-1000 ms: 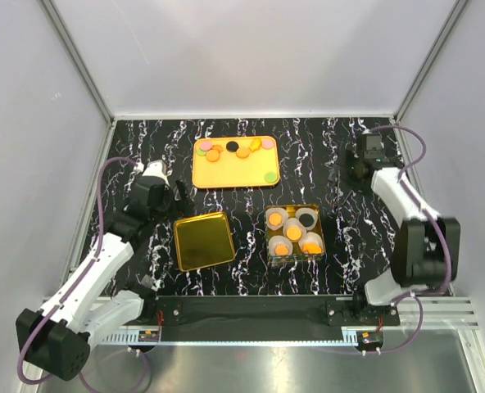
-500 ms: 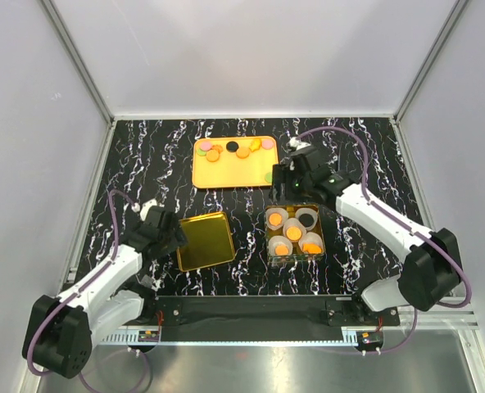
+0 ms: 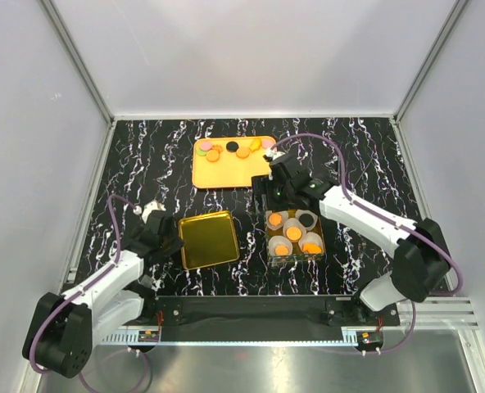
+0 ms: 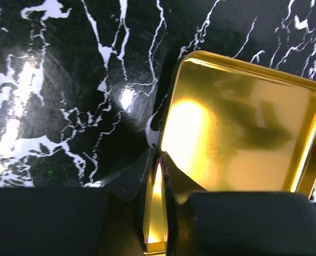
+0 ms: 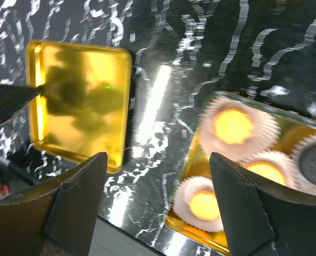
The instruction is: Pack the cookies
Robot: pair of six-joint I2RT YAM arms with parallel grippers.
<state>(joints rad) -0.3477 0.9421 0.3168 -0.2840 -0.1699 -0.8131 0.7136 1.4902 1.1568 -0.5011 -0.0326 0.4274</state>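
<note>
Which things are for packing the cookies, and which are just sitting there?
For the job:
- cookies
- big gold tray under them
- clear box of paper cups
- small gold tray

Just there:
- marble table
- grey walls

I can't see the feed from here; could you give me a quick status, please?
Left gripper shut on rim of empty gold tray. Right gripper open, near cup box. Cookies mostly on far tray. Nothing blocking.

Two gold trays, a large tray and a small tray; one clear box. Five paper cups inside, four with an orange cookie, one with a black cookie. Roughly seven loose cookies besides, and two arms.
</note>
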